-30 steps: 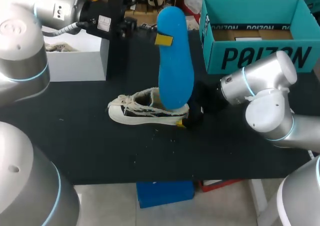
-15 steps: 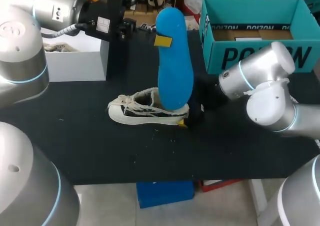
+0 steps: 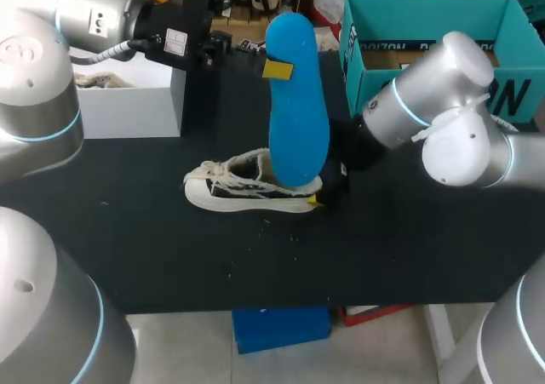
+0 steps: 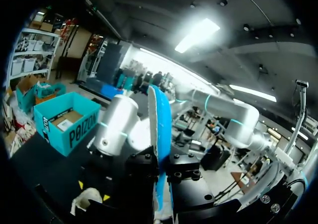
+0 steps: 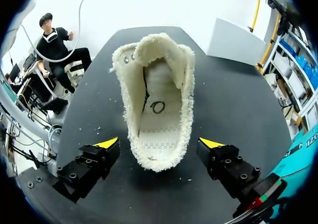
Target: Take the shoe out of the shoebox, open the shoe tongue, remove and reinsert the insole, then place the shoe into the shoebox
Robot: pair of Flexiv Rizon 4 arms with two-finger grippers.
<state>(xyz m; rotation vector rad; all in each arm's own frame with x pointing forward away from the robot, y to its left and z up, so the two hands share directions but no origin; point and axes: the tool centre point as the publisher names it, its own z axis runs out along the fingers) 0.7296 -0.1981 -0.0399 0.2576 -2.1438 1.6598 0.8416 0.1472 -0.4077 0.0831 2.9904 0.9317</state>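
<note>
Right wrist view: my right gripper [image 5: 160, 143] sat wide open, straddling the heel of the shoe [image 5: 156, 110] at its 6 o'clock, not touching. My left gripper [image 3: 275, 67] pinched the insole [image 3: 298, 128] upright over that heel. My worry was that the unclamped shoe would skid if the insole got pushed in.

Left end effector [image 3: 277, 67] clamped aloft; right end effector [image 5: 159, 143] spread wide, low.

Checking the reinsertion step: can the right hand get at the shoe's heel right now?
Probably yes. The right hand is open, its fingers flanking the shoe at the heel with nothing between; the blue insole is held up above by the left hand.
</note>
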